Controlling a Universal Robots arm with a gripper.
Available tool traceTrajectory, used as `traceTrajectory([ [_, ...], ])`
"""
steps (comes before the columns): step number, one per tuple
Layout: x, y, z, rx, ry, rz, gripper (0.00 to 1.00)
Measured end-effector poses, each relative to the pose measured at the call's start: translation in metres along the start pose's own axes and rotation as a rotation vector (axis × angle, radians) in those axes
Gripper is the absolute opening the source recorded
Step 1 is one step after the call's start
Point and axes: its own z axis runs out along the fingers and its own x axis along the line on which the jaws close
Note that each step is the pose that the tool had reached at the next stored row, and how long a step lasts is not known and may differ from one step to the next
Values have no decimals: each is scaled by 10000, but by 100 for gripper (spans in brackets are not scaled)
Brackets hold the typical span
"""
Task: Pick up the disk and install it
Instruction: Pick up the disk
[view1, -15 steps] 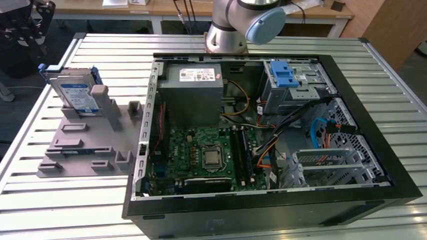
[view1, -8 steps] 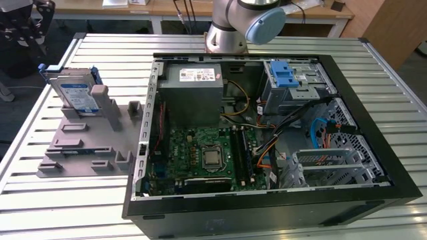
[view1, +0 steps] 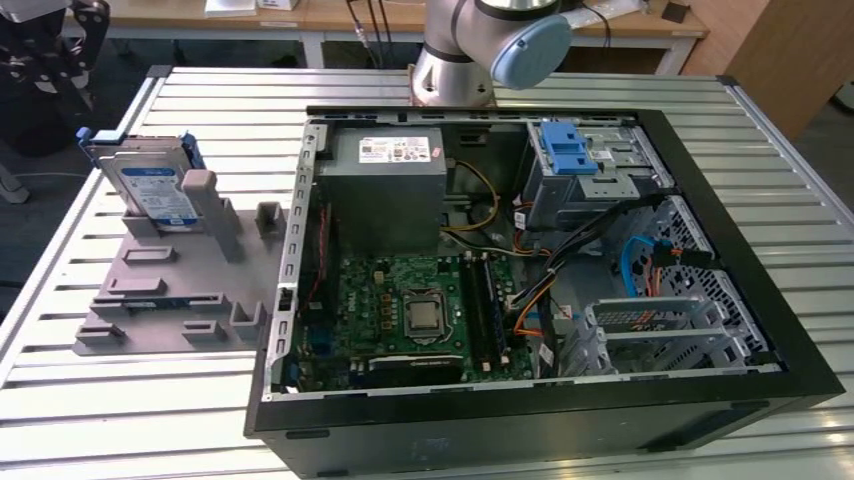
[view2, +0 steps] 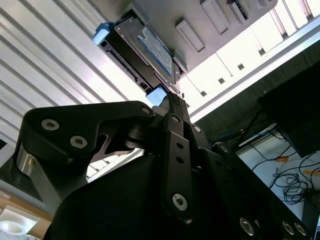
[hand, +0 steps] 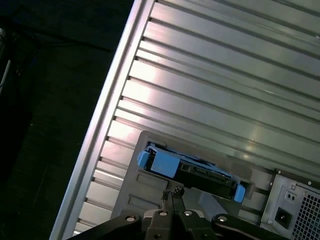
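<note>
The disk (view1: 144, 186), a silver hard drive with a white-and-blue label and blue rails, stands on edge in a grey holder (view1: 174, 295) on the table, at the exterior view's left. Both wrist views look down on the disk (hand: 192, 169) (view2: 150, 50) from above. My gripper (hand: 172, 192) hangs over it with clear space between them. The two black fingers meet at their tips, shut, with nothing between them. In the second wrist view the gripper (view2: 169, 100) points toward the disk's near end.
An open black computer case (view1: 747, 395) lies on the slatted metal table (view1: 134, 420). Inside are a grey power-supply box (view1: 387, 190), a green motherboard (view1: 400, 310) and a metal drive cage with a blue latch (view1: 574, 155). The arm's base (view1: 454, 60) stands behind the case.
</note>
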Motion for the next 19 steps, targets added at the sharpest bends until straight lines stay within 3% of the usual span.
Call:
traceTrajectory([
  [13, 0, 0, 0, -2, 46, -927, 11],
  [19, 0, 0, 1, -6, 76, -1570, 11],
])
